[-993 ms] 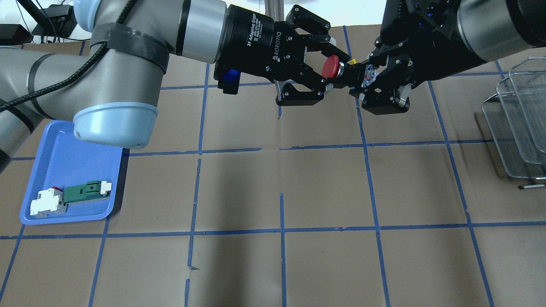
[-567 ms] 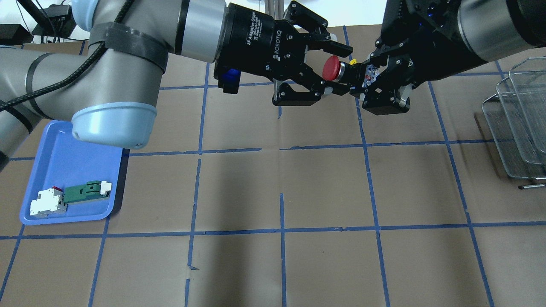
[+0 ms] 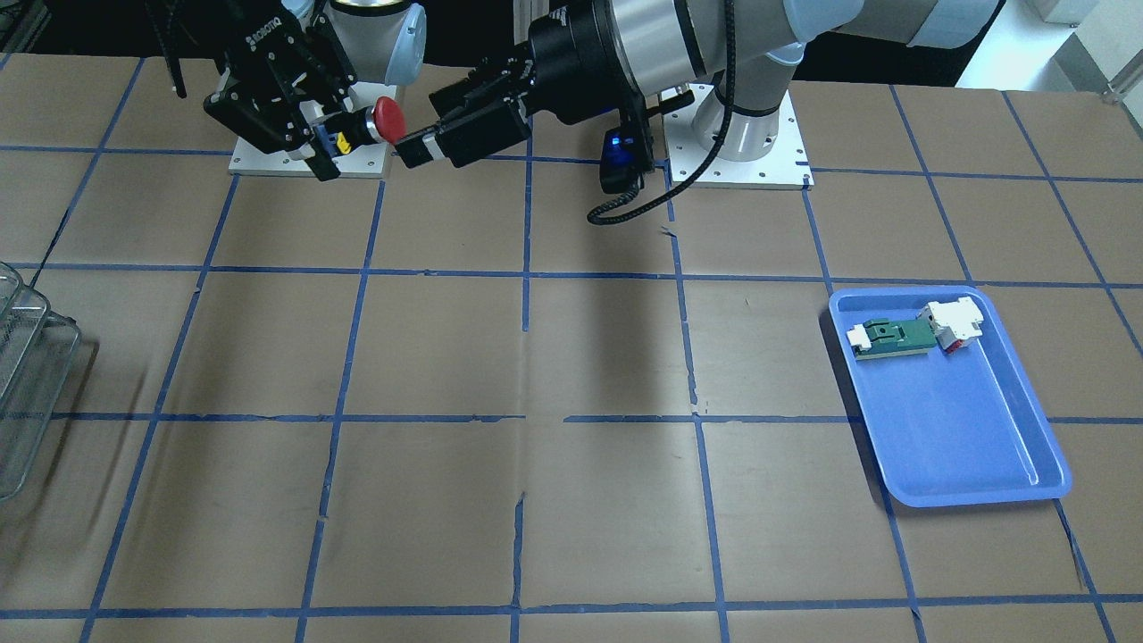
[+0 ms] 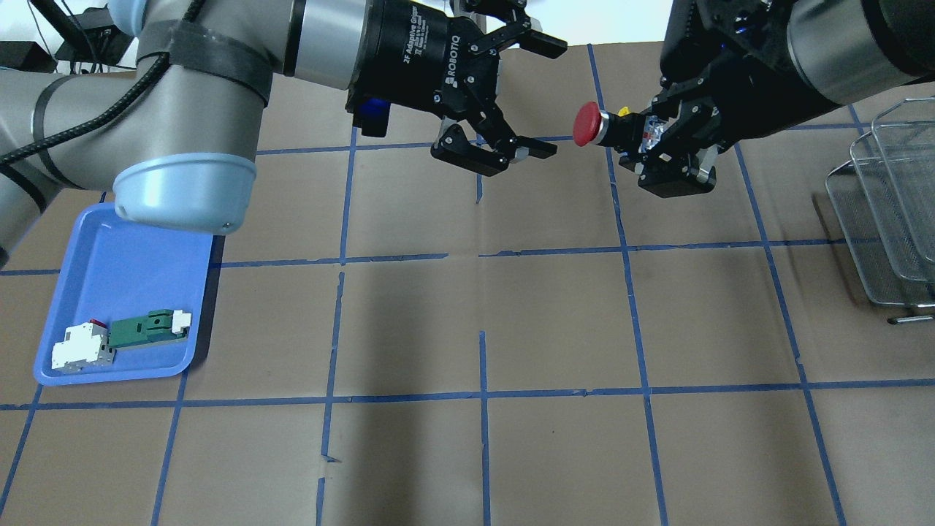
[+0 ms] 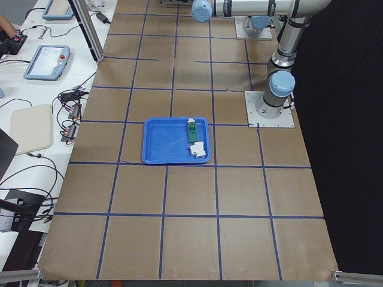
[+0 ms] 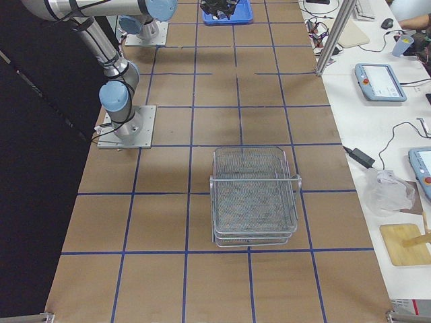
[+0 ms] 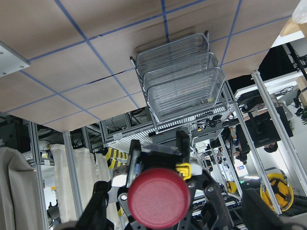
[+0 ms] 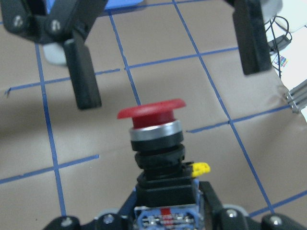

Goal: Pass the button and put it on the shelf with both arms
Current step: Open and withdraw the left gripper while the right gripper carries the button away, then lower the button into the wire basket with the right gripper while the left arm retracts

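Both grippers face each other upper-middle in the overhead view: the right gripper (image 4: 646,136) clamps the button (image 4: 586,124) by its black body, long axis level, red cap pointing left toward the left gripper (image 4: 551,98), whose fingers are spread and empty, with the shelf (image 4: 887,212) at far right.
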Tool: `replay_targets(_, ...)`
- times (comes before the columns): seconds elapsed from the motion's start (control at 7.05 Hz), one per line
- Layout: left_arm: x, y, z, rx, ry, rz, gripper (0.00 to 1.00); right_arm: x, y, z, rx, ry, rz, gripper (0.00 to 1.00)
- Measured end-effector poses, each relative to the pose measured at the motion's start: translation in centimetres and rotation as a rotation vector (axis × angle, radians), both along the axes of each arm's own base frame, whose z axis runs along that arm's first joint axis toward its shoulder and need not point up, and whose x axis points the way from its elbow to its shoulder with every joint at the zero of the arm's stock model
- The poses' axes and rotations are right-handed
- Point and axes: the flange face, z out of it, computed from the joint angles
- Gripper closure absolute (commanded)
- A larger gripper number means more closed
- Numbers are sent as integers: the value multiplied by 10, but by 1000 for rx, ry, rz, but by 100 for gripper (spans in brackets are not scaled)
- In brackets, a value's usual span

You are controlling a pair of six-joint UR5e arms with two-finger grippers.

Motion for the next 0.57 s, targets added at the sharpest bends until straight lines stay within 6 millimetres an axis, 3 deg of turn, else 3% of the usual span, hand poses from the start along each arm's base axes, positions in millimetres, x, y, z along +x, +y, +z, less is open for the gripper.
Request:
replay_targets(0.28,14,-15,-22,-110,-168,-10,0,-55,-60,-51,57,217,-113,100)
replay_targets(0.43,18,-15,-32,-183,-265,-53,0,-98,-89,-73,56,301,-186,100)
replay_targets(0.57,22,-10,-38,-266,-360,-148,0,-155,-113,-97,72,349,-256,100)
